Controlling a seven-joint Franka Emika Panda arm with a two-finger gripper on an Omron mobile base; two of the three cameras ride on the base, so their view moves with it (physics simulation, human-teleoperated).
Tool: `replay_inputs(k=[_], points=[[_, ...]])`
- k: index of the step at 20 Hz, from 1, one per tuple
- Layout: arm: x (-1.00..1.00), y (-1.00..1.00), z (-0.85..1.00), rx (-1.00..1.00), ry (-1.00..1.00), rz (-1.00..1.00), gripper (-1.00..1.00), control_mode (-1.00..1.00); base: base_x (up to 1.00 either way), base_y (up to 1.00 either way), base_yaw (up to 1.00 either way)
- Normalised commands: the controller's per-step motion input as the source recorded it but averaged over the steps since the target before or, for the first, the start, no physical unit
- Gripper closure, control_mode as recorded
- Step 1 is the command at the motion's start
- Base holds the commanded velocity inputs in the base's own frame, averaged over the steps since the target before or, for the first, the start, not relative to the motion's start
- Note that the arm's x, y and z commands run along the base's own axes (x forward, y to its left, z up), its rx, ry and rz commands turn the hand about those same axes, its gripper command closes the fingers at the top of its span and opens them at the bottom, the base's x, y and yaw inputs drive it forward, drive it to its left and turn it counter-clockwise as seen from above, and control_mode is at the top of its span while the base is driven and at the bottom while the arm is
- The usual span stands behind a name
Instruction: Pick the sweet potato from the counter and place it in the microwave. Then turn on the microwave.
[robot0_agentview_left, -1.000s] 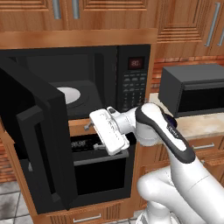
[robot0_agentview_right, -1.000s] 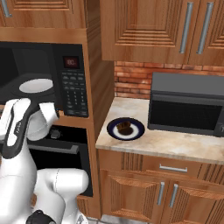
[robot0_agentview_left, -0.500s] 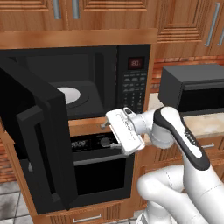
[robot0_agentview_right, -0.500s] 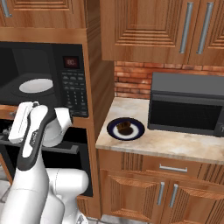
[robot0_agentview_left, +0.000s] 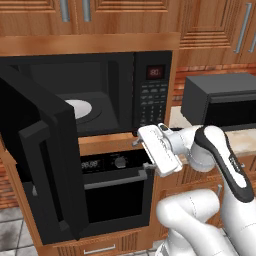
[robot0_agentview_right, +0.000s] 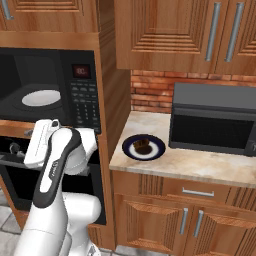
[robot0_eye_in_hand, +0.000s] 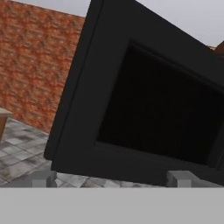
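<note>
Brown, lumpy, your sweet potato (robot0_agentview_right: 142, 147) lies on the plate (robot0_agentview_right: 128, 151), its long axis unclear, while the fingers (robot0_eye_in_hand: 113, 178) gape wide, empty.

The microwave (robot0_agentview_left: 100, 95) was black, with a red display and a white turntable (robot0_agentview_left: 80, 107) inside. The sweet potato (robot0_agentview_right: 142, 147) was dark brown, on a plate (robot0_agentview_right: 127, 150) with a dark blue rim. The counter (robot0_agentview_right: 200, 167) was pale beige and speckled, over reddish-brown wooden drawer fronts with silver handles. The wall behind (robot0_agentview_right: 150, 90) was red brick. The smaller box appliance (robot0_agentview_right: 215, 117) was dark grey.
</note>
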Motion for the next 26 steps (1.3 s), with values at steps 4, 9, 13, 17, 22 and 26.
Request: replay_inputs(k=[4,9,13,17,22,26], points=[[0.00,-0.33,0.04,0.00,0.00,-0.06,-1.00,-1.00,0.00,0.00,0.00],[0.00,-0.27,0.09,0.00,0.04,-0.08,-1.00,-1.00,0.00,0.00,0.00],[-0.01,-0.35,0.18,0.00,0.07,-0.09,-1.00,-1.00,0.00,0.00,0.00],[-0.01,-0.36,0.17,0.00,0.07,-0.10,-1.00,-1.00,0.00,0.00,0.00],[0.00,-0.36,0.12,0.00,0.05,-0.11,-1.00,-1.00,0.00,0.00,0.00],[-0.03,-0.24,0.10,0.00,0.07,-0.13,-1.00,-1.00,0.00,0.00,0.00]])
